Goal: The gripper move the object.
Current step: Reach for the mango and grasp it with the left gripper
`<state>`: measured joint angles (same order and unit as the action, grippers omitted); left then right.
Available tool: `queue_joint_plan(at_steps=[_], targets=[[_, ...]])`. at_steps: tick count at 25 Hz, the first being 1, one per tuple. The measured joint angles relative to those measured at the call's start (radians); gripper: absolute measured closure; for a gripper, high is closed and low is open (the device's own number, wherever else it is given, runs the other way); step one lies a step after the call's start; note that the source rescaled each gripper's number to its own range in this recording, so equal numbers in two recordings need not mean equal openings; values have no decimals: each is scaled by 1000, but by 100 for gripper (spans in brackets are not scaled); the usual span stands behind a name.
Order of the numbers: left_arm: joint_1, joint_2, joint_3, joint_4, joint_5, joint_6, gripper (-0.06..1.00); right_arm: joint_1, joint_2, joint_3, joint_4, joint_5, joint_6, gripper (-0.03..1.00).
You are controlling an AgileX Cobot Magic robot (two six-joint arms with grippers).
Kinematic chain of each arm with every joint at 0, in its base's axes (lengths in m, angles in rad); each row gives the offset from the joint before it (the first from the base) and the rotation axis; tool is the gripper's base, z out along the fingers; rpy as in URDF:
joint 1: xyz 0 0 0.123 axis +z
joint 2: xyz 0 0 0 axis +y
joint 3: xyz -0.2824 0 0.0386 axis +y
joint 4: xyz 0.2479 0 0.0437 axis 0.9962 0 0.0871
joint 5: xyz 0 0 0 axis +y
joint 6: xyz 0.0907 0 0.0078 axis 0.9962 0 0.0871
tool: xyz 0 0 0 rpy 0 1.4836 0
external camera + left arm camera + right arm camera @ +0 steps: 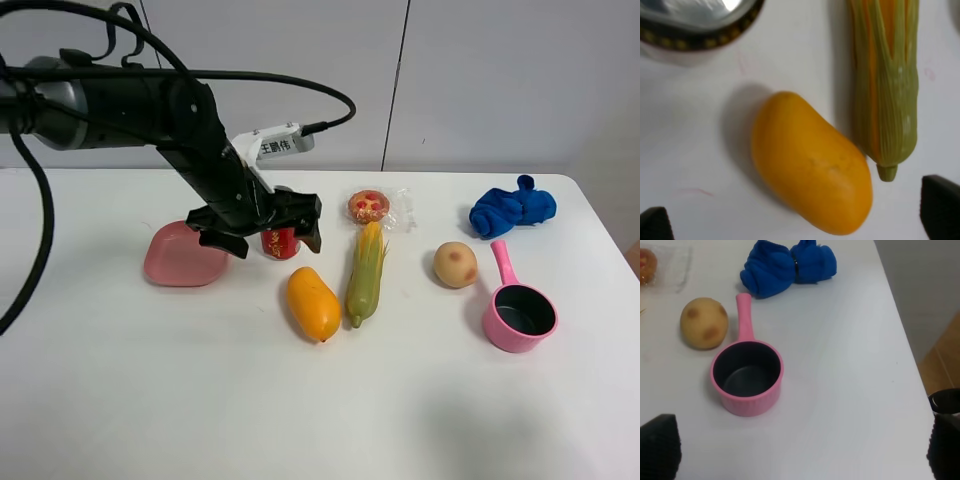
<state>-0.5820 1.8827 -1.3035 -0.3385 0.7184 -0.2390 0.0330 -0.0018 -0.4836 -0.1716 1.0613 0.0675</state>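
Observation:
The orange-yellow mango (pixel 313 303) lies on the white table near the middle, beside the corn cob's tip. In the left wrist view the mango (pixel 812 162) fills the centre. My left gripper (pixel 275 244) is open and empty, hovering just behind and above the mango, in front of the red soda can (pixel 280 243). In the left wrist view the gripper (pixel 797 220) has one fingertip on each side of the mango, apart from it. My right gripper (pixel 800 445) is open and empty above the table's right end; it is out of the exterior view.
A green-husked corn cob (pixel 366 270) lies right of the mango. A pink dish (pixel 180 255) sits left of the can. A tan round fruit (pixel 455 265), a pink saucepan (pixel 518 312), a blue cloth (pixel 512 208) and a wrapped snack (pixel 370 206) lie to the right.

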Motion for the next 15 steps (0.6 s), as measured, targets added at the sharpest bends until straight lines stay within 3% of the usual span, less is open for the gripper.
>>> queue_joint_plan(at_steps=[5, 15], targets=[[-10, 53, 0, -13, 15, -39, -6, 0, 0, 0, -100, 3, 134, -3], [-15, 130, -49, -36, 5, -56, -6, 0, 0, 0, -112, 4, 160, -3]])
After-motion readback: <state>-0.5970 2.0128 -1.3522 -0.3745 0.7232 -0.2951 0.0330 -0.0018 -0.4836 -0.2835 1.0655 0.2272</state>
